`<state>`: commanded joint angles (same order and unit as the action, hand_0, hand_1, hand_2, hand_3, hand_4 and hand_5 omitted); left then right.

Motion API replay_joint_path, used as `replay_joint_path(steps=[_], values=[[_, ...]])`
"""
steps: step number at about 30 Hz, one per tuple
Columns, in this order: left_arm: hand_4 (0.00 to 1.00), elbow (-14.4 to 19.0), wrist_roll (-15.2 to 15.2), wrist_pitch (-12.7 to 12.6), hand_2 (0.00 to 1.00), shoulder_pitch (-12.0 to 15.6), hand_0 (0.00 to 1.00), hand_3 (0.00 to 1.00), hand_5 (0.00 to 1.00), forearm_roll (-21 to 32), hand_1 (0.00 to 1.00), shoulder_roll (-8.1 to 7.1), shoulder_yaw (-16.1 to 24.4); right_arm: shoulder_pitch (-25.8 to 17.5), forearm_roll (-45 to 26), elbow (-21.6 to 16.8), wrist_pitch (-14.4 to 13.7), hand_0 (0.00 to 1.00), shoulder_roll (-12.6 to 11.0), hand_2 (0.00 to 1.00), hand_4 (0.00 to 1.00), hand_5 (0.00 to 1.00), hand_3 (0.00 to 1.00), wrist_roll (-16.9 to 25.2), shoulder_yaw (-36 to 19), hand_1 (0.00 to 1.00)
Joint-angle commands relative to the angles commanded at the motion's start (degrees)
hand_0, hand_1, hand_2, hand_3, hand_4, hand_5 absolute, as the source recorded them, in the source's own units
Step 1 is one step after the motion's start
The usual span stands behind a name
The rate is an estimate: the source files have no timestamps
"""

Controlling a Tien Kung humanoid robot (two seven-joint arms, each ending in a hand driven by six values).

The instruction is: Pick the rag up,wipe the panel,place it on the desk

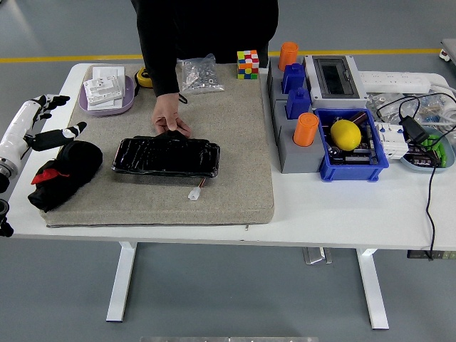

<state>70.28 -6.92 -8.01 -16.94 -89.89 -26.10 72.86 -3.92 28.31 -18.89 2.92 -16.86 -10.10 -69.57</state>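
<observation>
person's hand (169, 121) on panel (165, 157), rag (64, 173) beside

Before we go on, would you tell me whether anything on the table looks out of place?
A person's hand rests on the far edge of the black panel, inside the work area. The rag lies bunched at the mat's left edge, under the left hand.

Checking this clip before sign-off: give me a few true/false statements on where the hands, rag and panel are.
1. The person's hand touches the panel's far edge. True.
2. The black rag lies on top of the panel. False: it lies left of it on the mat.
3. The left hand is beside the rag. True.
4. The robot's right hand presses the panel. False: it is out of view.
</observation>
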Motion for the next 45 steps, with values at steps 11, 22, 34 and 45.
replay_joint_path(steps=[11, 22, 34, 45], values=[[0.831, -3.95, -1.2, -0.16, 0.936, -0.62, 0.885, 0.874, 0.235, -3.03, 0.947, 0.7, -1.11, 0.04, 0.07, 0.05, 0.06, 0.722, 0.08, 0.688, 0.998, 0.582, 0.616, 0.03, -0.2, 0.601], [0.855, -7.89, 1.63, -2.84, 0.934, -0.78, 0.86, 0.875, 0.265, -1.2, 0.932, 2.87, -2.76, 0.1, -0.02, -0.12, -0.18, 0.722, 0.13, 0.686, 0.998, 0.581, 0.615, 0.06, -0.16, 0.601], [0.862, -11.86, 2.48, -3.37, 0.929, -1.32, 0.856, 0.87, 0.275, -0.45, 0.924, 5.34, -3.8, -0.01, 0.21, -0.1, -0.12, 0.722, 0.2, 0.686, 0.998, 0.583, 0.615, -0.02, -0.43, 0.601], [0.845, -14.52, 3.14, -4.34, 0.911, -2.3, 0.802, 0.86, 0.273, -1.18, 0.872, 6.57, -4.73, -0.05, 0.22, -0.21, -0.21, 0.721, 0.31, 0.685, 0.998, 0.58, 0.615, 0.14, -0.62, 0.601]])
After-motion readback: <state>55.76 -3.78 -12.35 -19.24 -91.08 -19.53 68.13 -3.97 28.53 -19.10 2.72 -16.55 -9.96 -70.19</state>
